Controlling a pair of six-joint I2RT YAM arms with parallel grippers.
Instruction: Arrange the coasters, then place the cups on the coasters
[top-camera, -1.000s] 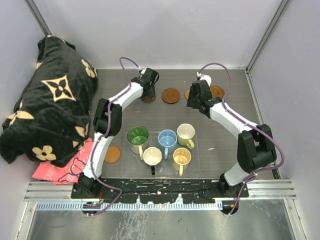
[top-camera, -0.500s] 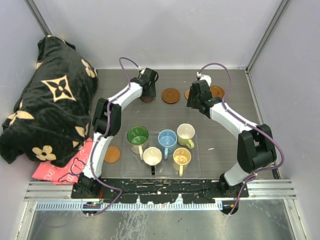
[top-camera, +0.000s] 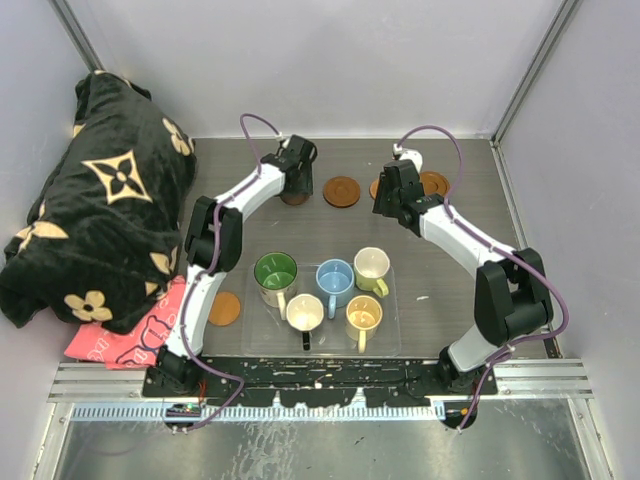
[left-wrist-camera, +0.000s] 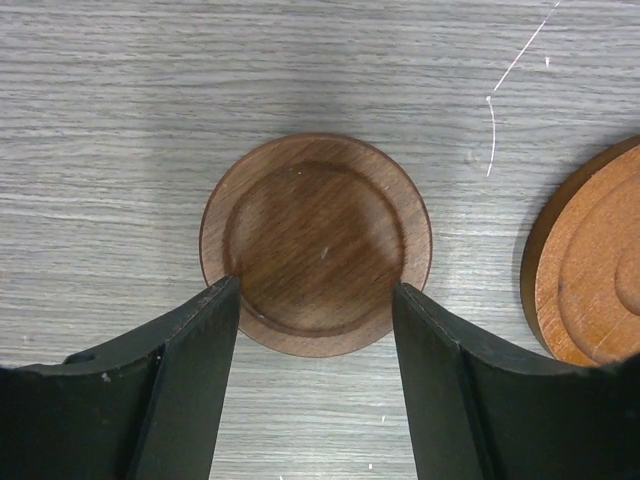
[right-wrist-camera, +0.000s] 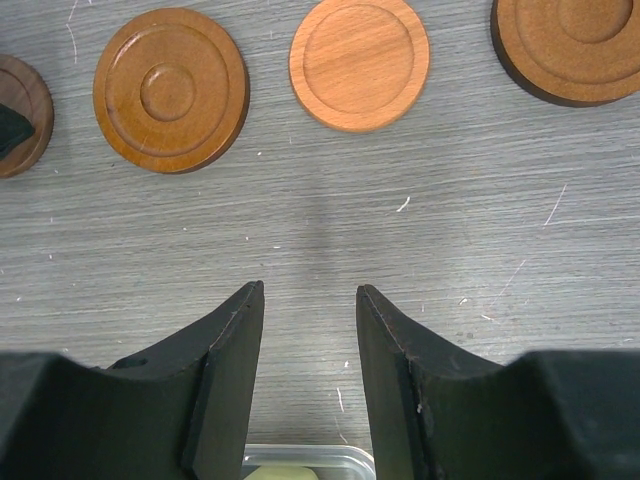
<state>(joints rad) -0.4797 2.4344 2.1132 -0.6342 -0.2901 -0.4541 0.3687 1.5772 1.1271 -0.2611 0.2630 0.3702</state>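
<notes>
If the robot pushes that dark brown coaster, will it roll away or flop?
The dark brown coaster lies flat on the table, so a push should slide it, not roll it. Its wood grain and crisp raised rim suggest it's stiff, not floppy. It looks thin and low, so pinching its edge may be fiddly.

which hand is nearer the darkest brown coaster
Left. The left hand straddles the darkest coaster, fingers at its rim; the right hand hangs over bare table well to its right.
</notes>
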